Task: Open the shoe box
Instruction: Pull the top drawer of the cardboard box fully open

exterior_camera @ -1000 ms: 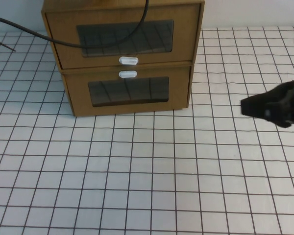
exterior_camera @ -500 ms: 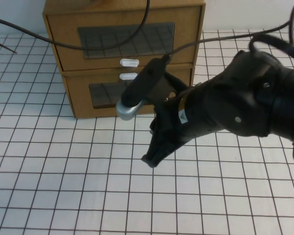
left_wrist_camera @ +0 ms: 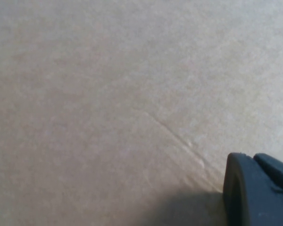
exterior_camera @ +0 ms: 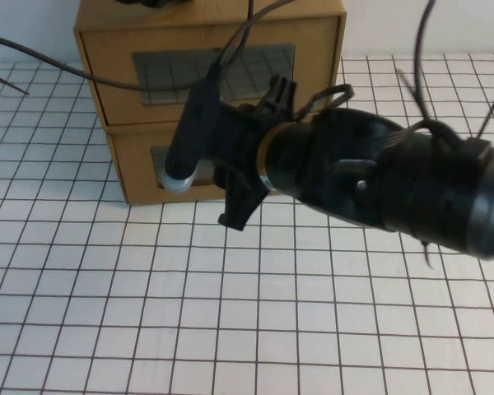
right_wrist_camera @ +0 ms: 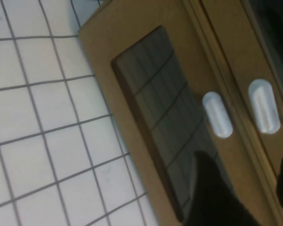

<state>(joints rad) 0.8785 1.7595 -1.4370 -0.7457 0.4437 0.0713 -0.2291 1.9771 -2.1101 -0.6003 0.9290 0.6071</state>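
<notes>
The shoe box (exterior_camera: 317, 49) is a brown cardboard cabinet with two stacked drawers at the back of the table. Each drawer has a dark window and a white handle. My right arm crosses in front of it, with the right gripper (exterior_camera: 243, 156) hiding both handles in the high view. The right wrist view shows the lower handle (right_wrist_camera: 217, 114) and the upper handle (right_wrist_camera: 264, 106) just ahead of my right gripper (right_wrist_camera: 245, 160), which is open and empty. My left gripper (left_wrist_camera: 257, 190) rests close against the cardboard top (left_wrist_camera: 108, 94) of the box.
White gridded table (exterior_camera: 148, 313) spreads in front of the box. Black cables (exterior_camera: 58, 66) run across the box front and off to the left. The bulky right arm (exterior_camera: 395, 177) fills the middle right.
My right arm has swung in from the right edge to the front of the box. Its gripper has gone from shut to open. The box has not moved.
</notes>
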